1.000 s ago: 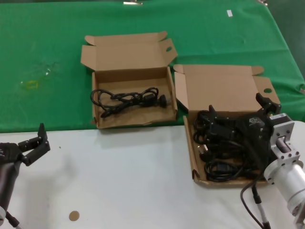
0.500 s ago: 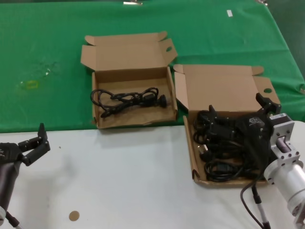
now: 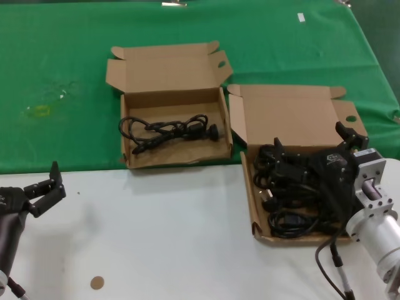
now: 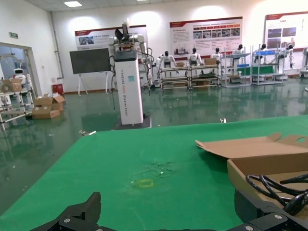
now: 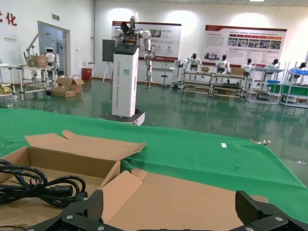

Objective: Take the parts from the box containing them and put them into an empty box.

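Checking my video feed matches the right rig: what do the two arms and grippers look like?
Left gripper: black, with slim pointed fingers on a dark arm. Right gripper: black, with a pale hexagon mark on its body, mounted on a silver metal cylinder wrist with a flat flange; a black cable loops below it.

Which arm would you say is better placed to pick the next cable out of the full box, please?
The right: its open right gripper hangs over the black cables in the full box. The left gripper waits over the white table, far off.

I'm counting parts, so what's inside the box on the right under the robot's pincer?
A tangled heap of black cables fills the right box. The open right pincer and its arm cover part of it, so no count is possible.
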